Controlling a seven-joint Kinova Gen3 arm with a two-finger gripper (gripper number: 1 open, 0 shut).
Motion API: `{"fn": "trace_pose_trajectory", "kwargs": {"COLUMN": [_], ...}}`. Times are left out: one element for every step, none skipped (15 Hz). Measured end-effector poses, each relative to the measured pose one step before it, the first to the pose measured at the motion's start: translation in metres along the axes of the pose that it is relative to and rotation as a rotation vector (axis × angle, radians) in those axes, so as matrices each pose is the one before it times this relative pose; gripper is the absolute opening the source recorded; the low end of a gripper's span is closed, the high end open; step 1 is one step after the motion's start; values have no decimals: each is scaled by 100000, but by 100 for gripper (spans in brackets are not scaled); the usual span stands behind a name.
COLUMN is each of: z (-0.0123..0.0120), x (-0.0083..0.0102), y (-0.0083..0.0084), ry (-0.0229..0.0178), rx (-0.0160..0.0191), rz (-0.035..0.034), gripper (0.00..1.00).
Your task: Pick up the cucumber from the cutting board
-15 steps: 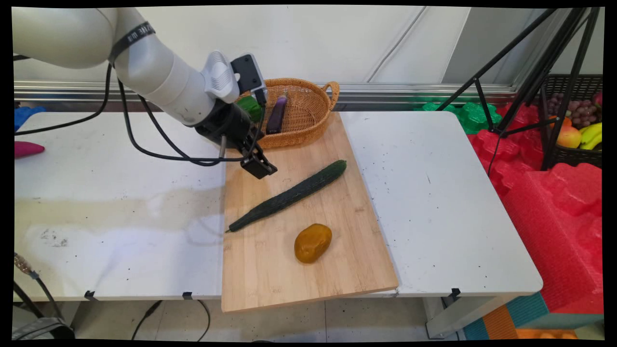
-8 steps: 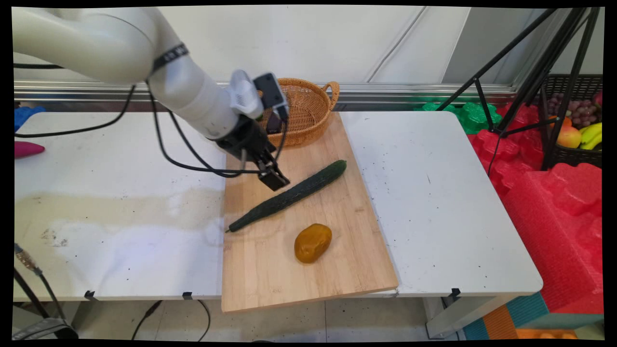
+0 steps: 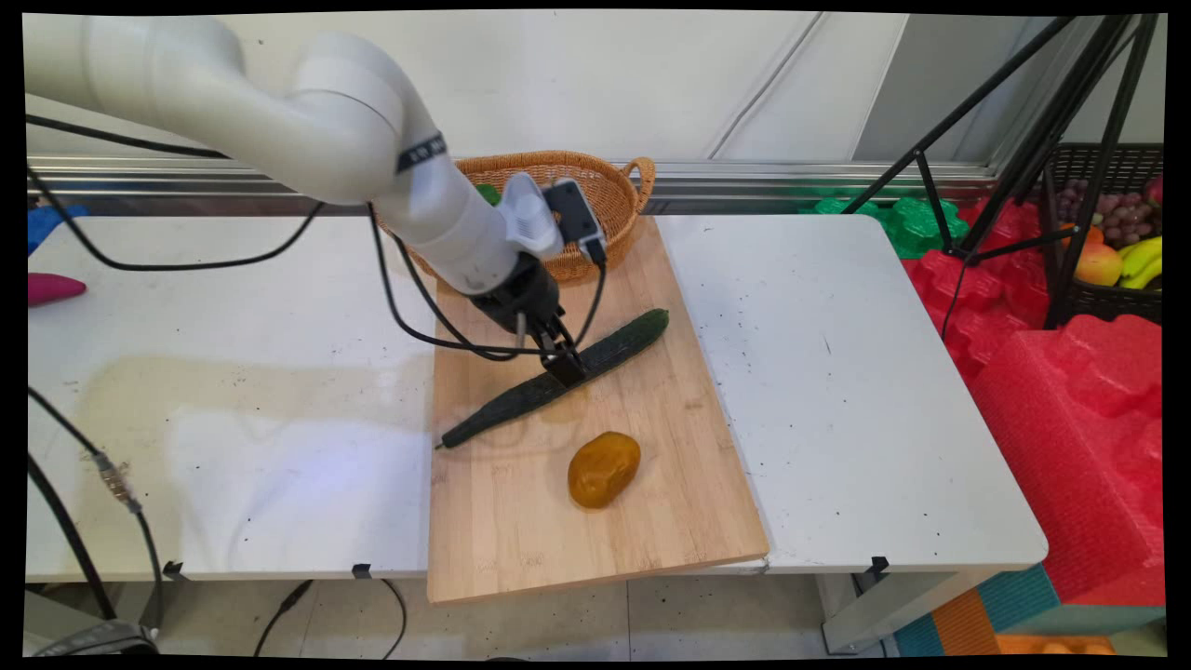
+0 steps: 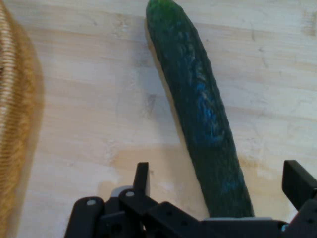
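Cucumber (image 4: pixel 203 114): long, dark green, bumpy; open jaws straddle it, ungripped.

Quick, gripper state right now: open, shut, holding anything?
Gripper: open, one finger on either side of the cucumber on the cutting board, not closed on it.
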Motion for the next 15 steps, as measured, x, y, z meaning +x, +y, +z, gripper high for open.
{"fn": "trace_pose_trajectory", "kwargs": {"z": [804, 641, 605, 439, 623, 633, 507, 394, 227, 191, 87, 36, -24, -118, -233], "x": [171, 142, 136, 88, 127, 113, 110, 74, 15, -7, -50, -67, -75, -68, -75], "y": [39, 49, 56, 30, 39, 33, 38, 31, 34, 35, 50, 34, 48, 51, 51], "ry": [-567, -377, -351, -250, -369, -398, -276, -232, -178, -187, -153, -59, 4, 191, 247], "rx": [-542, -579, -556, -341, -451, -351, -257, -176, -126, -86, -46, -14, 134, 365, 549], "rz": [-164, -67, -86, -107, -181, -383, -441, -455, -293, -283, -171, -110, -117, -49, -43], "gripper": [100, 100, 100, 100, 100, 100, 100, 100, 100, 100, 0, 0, 0, 0, 0]}}
